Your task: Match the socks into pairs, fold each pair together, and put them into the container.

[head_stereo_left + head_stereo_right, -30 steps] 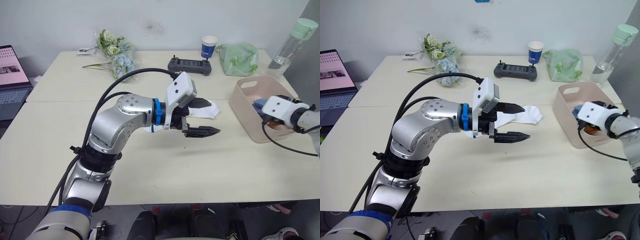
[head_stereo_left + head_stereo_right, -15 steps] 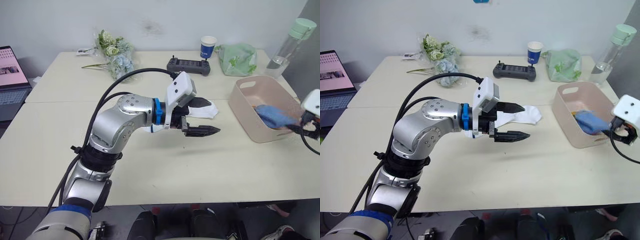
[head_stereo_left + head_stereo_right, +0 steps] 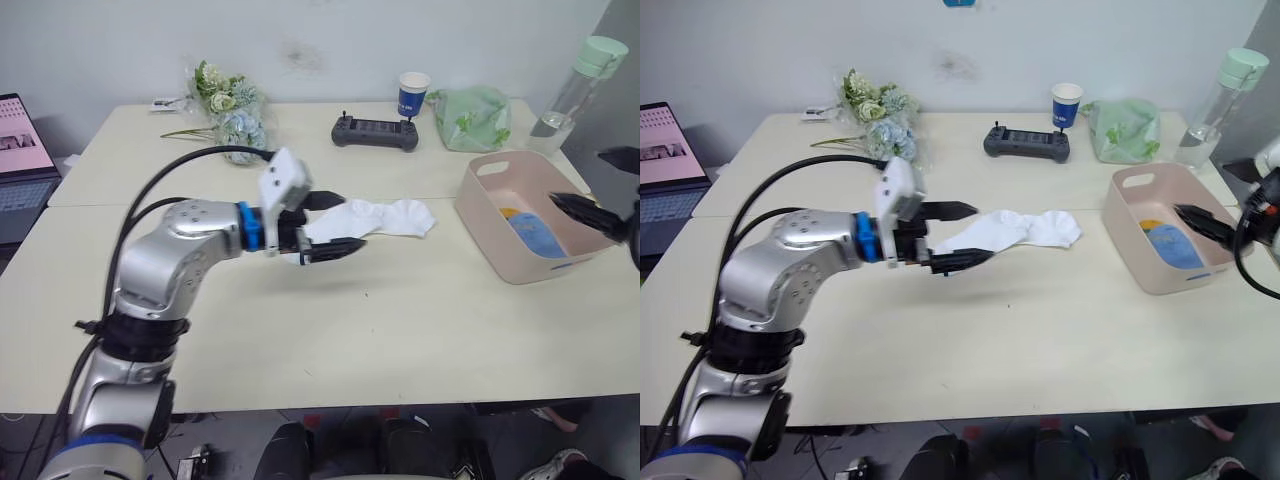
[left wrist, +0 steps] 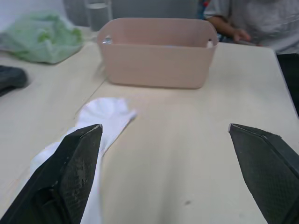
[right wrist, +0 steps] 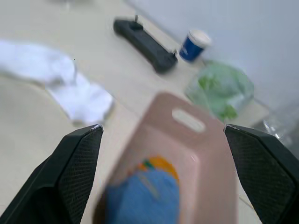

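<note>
At the far left edge a laptop (image 3: 22, 165) sits open, and behind it on the surface (image 3: 330, 330) lies a bunch of flowers (image 3: 228, 108). Next comes the left hand (image 3: 338, 222), its two black fingers spread wide and holding nothing; it hovers well above the near end of the white socks (image 3: 385, 218), with one finger seeming to overlap the fabric edge. The socks lie flat in a loose, stretched-out strip toward the middle of the surface, apparently both whites overlapping, though I cannot tell exactly how they are stacked.

Behind them are a black controller (image 3: 375, 132), a blue paper cup (image 3: 412, 94) and a green plastic bag (image 3: 472, 118). The pink tub (image 3: 480, 212) stands near the right edge, well apart from the white socks; inside it a light blue sock (image 3: 541, 234) lies on top of a bit of orange sock (image 3: 508, 212). The right hand (image 3: 603, 188) is over the tub's far side, fingers wide apart and empty. A clear bottle (image 3: 578, 90) stands behind it.

The white pair looks light, limp and easily dragged; it will sag and unfold if lifted by one tip. Pinching through both layers near the middle, after doubling them over, seems the safest hold.
</note>
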